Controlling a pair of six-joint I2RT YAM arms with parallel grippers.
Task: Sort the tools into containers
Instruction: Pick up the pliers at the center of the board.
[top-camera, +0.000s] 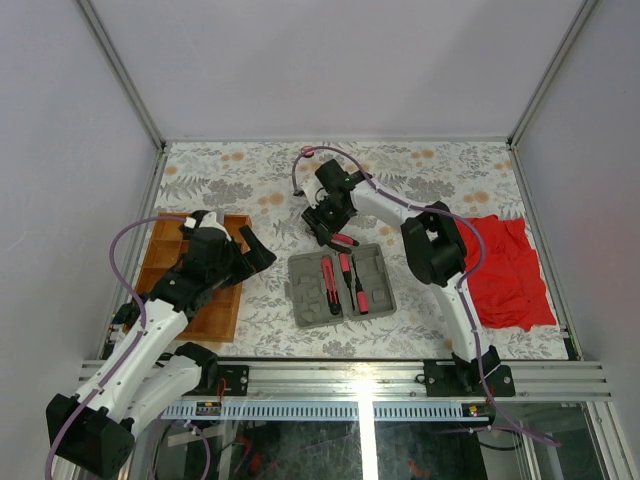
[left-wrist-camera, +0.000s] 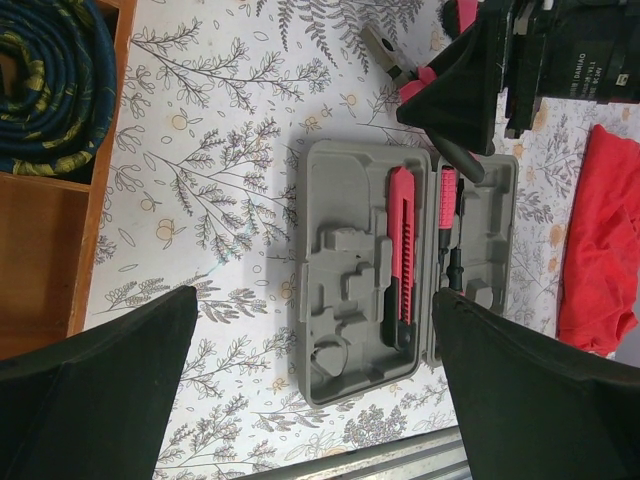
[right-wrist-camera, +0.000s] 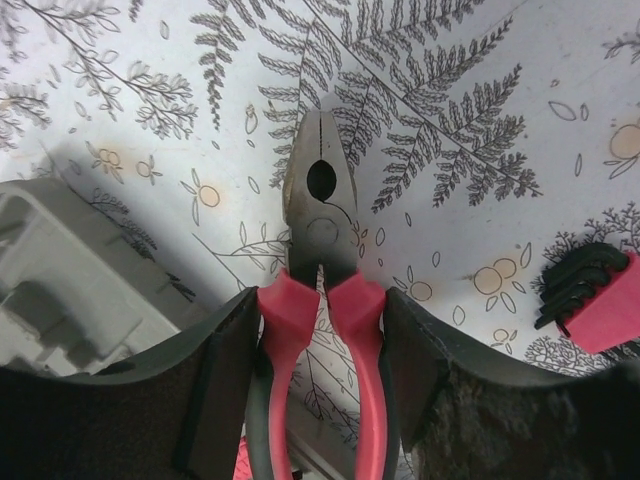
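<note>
Right gripper (right-wrist-camera: 322, 335) clamping pliers (right-wrist-camera: 320, 215), left gripper (left-wrist-camera: 315, 310) wide open

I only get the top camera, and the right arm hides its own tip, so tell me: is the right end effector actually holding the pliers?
Observer: Yes. The right wrist view shows the right end effector pressing both pink handles of the pliers.
Operator: Anything lying close by?
Observer: Black hex keys in a pink holder, apart from the pliers.
Operator: What's in the tray under the left arm?
Observer: A coiled dark blue band fills one compartment of the wooden tray.
</note>
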